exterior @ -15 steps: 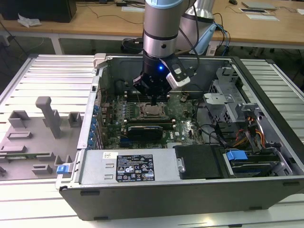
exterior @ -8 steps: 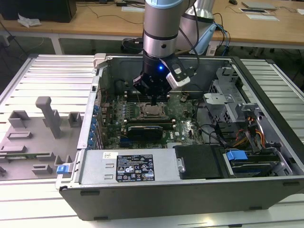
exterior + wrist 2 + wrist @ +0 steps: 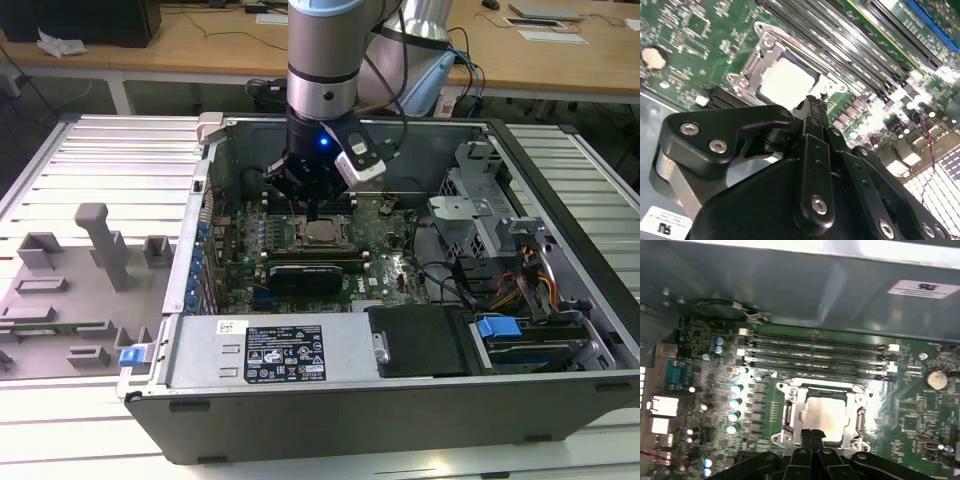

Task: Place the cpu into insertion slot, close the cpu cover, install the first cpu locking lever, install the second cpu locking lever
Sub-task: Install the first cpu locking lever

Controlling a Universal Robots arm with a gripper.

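Nearest in the exterior view, the open computer case turns its grey side wall to the camera, lying on a ribbed metal worktop that runs across the frame. On the worktop at the exterior view's left sits a grey moulded fixture tray. Inside the case, a blue-tabbed drive bay fills the lower right of the frame and the green motherboard lies flat at the centre. The cpu rests in the middle of that board, silvery face up, with the cpu cover lying flat as a metal frame around it. The claw hangs just above the chip's edge, its two black fingers pressed together and holding nothing. Beyond the chip run the long memory slots. The arm rises out of the upper centre of the frame, and wooden desks cross the room behind.
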